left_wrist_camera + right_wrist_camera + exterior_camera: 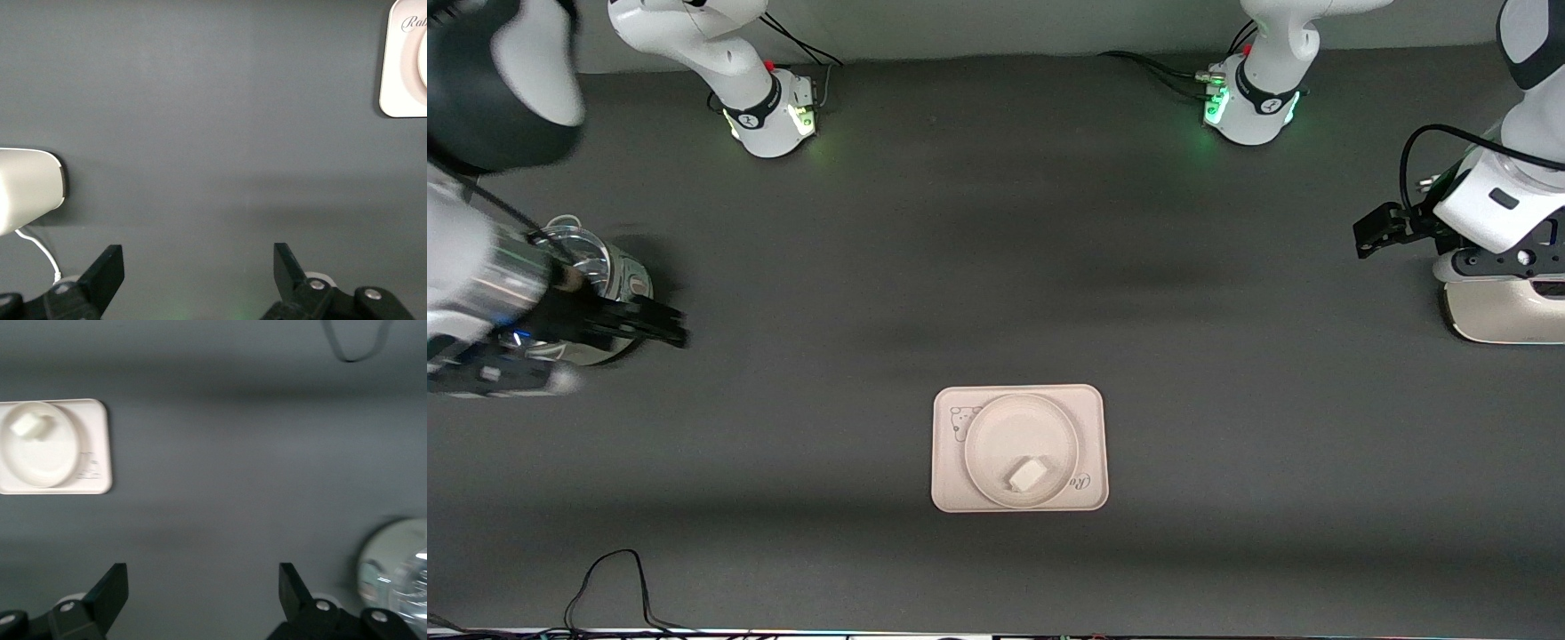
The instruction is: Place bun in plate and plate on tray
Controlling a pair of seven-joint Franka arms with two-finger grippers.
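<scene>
The tray lies on the dark table, nearer the front camera than both arm bases. The plate sits on it, and the bun lies in the plate on the side nearer the camera. The right wrist view shows the tray, plate and bun; the left wrist view shows only a tray corner. My right gripper is open and empty at the right arm's end of the table. My left gripper is open and empty at the left arm's end. Both are well away from the tray.
A pale appliance with a clear top stands under my right gripper and shows in the right wrist view. A cream-white device sits below my left gripper and shows in the left wrist view. A black cable lies near the front edge.
</scene>
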